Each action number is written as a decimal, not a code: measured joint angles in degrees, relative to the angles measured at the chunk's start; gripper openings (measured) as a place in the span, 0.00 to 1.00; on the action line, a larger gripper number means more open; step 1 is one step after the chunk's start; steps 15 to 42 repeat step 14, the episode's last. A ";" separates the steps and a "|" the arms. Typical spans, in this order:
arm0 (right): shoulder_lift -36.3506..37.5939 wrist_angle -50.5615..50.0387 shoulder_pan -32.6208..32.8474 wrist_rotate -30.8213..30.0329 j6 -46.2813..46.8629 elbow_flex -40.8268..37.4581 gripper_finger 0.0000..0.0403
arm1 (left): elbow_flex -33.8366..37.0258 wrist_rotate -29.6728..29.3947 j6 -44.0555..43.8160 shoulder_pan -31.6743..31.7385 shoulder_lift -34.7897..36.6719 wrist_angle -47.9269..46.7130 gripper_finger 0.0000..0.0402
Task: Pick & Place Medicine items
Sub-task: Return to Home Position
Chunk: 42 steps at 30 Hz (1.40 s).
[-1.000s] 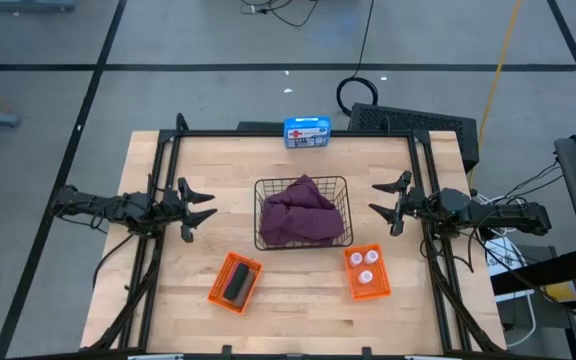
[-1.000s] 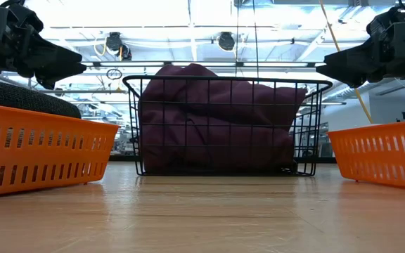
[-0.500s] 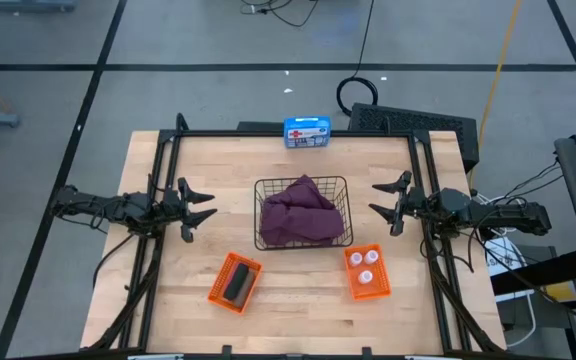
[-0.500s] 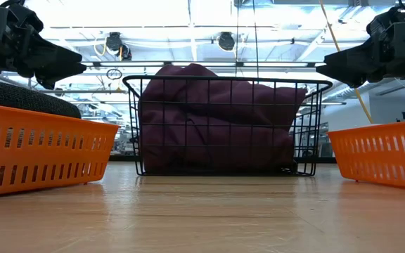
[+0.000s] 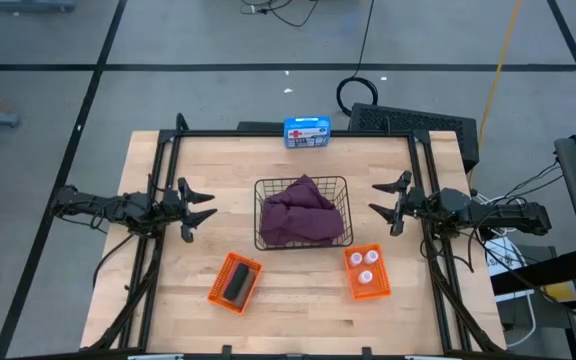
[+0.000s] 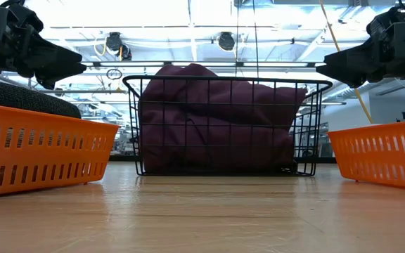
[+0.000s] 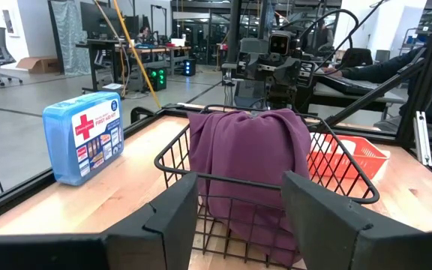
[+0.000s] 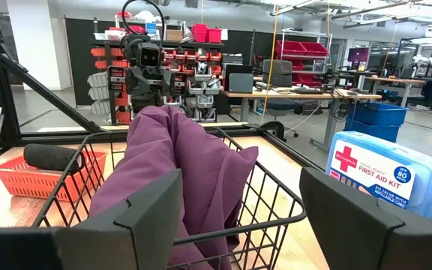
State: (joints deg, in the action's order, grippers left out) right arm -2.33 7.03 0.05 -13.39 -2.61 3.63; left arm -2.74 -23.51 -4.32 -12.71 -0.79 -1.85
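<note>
A maroon fabric pouch [image 5: 302,212] lies bunched inside a black wire basket [image 5: 302,183] at the table's middle; it also shows in the low view [image 6: 216,119]. Three tiny white bottles [image 5: 368,268] stand in an orange tray [image 5: 382,291] near the right front. A dark-grey oblong piece [image 5: 236,285] lies in another orange tray [image 5: 221,274] at the left front. The pink cylinder is hidden. My left gripper [image 5: 205,207] hovers open left of the basket. My right gripper [image 5: 380,198] hovers open to its right.
A blue first-aid box [image 5: 307,132] stands at the table's far edge, seen also in the left wrist view [image 7: 82,135]. A black frame [image 5: 298,134] rims the table. Bare wood lies in front of the basket between the two orange trays.
</note>
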 joint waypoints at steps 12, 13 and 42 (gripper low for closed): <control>0.00 0.02 0.00 0.00 0.02 -0.02 0.64 | 0.00 -0.02 0.00 0.00 0.00 -0.01 0.50; 0.00 0.00 0.00 0.00 0.02 -0.02 0.65 | 0.00 0.00 0.00 -0.01 0.01 0.00 0.50; 0.02 0.02 0.00 0.00 0.00 0.00 0.65 | 0.00 -0.01 0.00 -0.01 0.00 0.00 0.50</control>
